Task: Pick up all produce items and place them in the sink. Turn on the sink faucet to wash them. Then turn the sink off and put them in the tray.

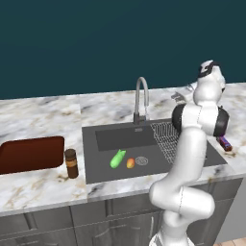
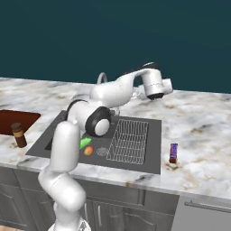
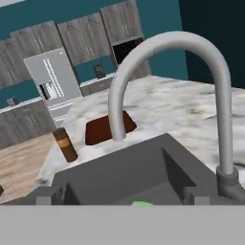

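Gripper (image 2: 168, 86) is hanging w/ jaws apart, nothing held, beside the gooseneck faucet (image 3: 167, 52). Below it, green cucumber (image 1: 117, 158) & orange fruit (image 1: 130, 163) are lying in the sink (image 1: 96, 168), so loading looks done. Washing and moving to tray (image 1: 29, 153), far side, are remaining.

Light is even and flat, with no clear source. The marble counter (image 1: 43, 115) reads bright and the wall behind stays dark teal. Shadows are faint, darkest inside the sink (image 1: 115, 139) toward 12 o'clock. No glare anywhere. Edges look soft and low in detail, and lines stay straight at the borders.
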